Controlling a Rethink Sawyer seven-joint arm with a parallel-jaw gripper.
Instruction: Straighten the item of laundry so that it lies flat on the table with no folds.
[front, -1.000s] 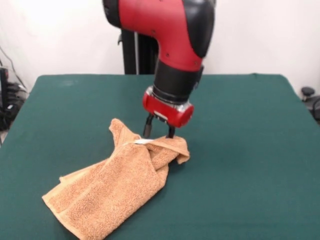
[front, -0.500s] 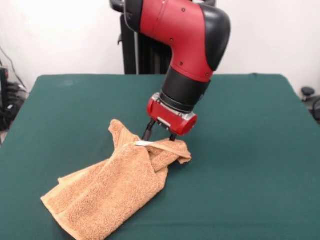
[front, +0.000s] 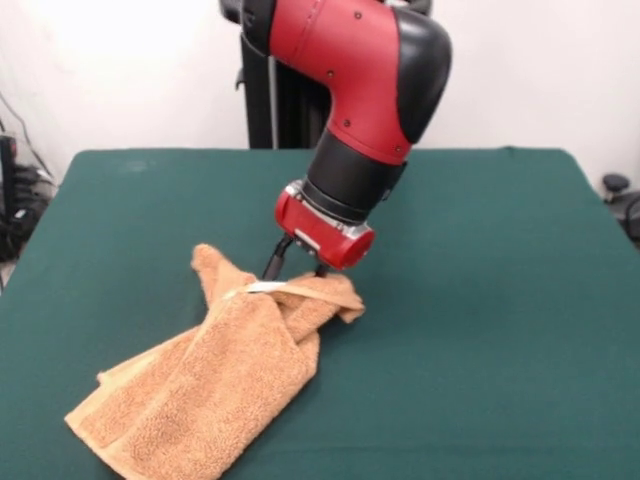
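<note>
The gripper (front: 296, 272), fingers wide apart, is at the upper folded edge of the towel (front: 205, 385), which lies rumpled on the table (front: 500, 300); its white tag (front: 264, 288) sits beside the fingers.

The small orange-tan terry-cloth towel (front: 205, 385) is showing a rough, fluffy, looped pile, fully matt, with a small smooth white tag (front: 265, 288) on one edge. The large table with the dark green felt-like cloth top (front: 480, 300) is looking soft, even and matt. The red and black robot arm (front: 350, 70) is looking like smooth hard plastic and is giving a light gloss. The dark pincer (front: 297, 266) is looking matt.
</note>
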